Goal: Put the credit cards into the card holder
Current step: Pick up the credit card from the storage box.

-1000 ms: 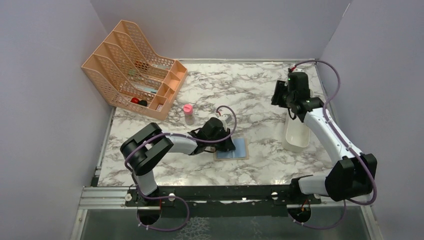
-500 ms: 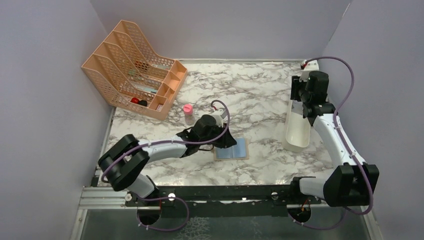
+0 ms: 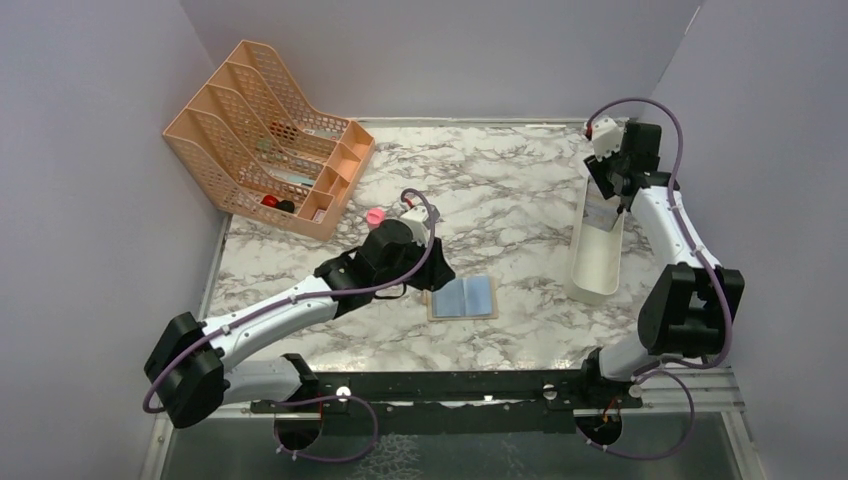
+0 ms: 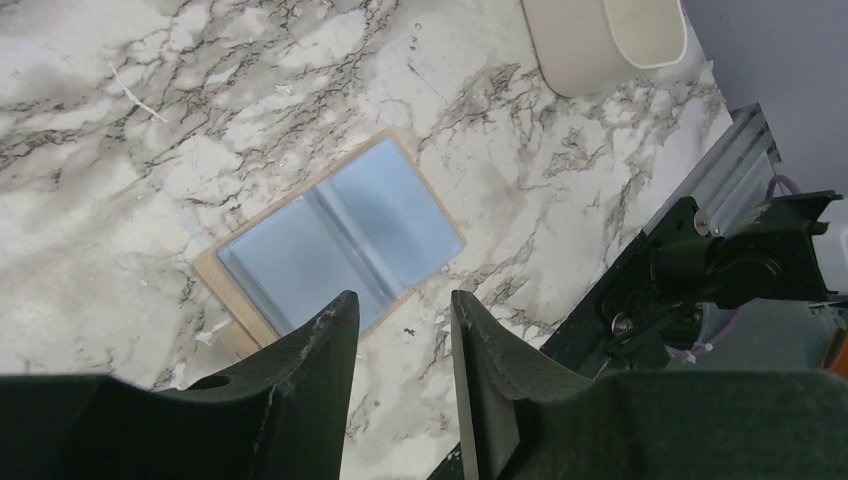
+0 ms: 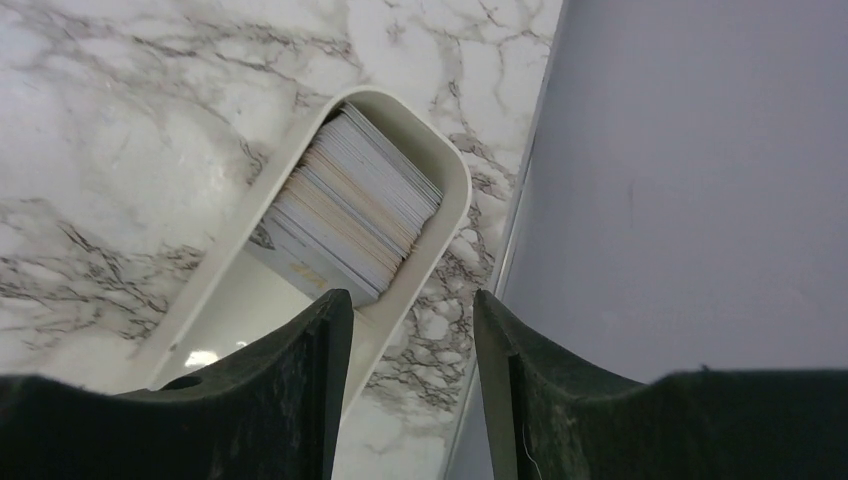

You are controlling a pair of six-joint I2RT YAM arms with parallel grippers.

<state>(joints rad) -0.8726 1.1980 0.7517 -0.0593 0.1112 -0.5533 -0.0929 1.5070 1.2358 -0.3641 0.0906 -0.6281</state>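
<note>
The left gripper (image 4: pixel 402 310) hangs with jaws partly apart, holding nothing; the card holder (image 4: pixel 335 235) lies just below and ahead of it, spread flat on the marble table (image 4: pixel 120 120), blue inside up. Farther away, the right gripper (image 5: pixel 412 310) is also half open and empty, and the credit cards (image 5: pixel 355 215) stand packed in the end of the white tray (image 5: pixel 459 192), directly under it.

The left arm (image 3: pixel 270 315) stretched low and long from the near-left base toward the middle. The left gripper (image 4: pixel 400 300) pointed only slantwise down, its jaws parted with nothing between them. Over on the right, the right arm (image 3: pixel 668 228) reached to the far-right corner, and the right gripper (image 5: pixel 412 300) aimed downward, jaws apart and empty.
</note>
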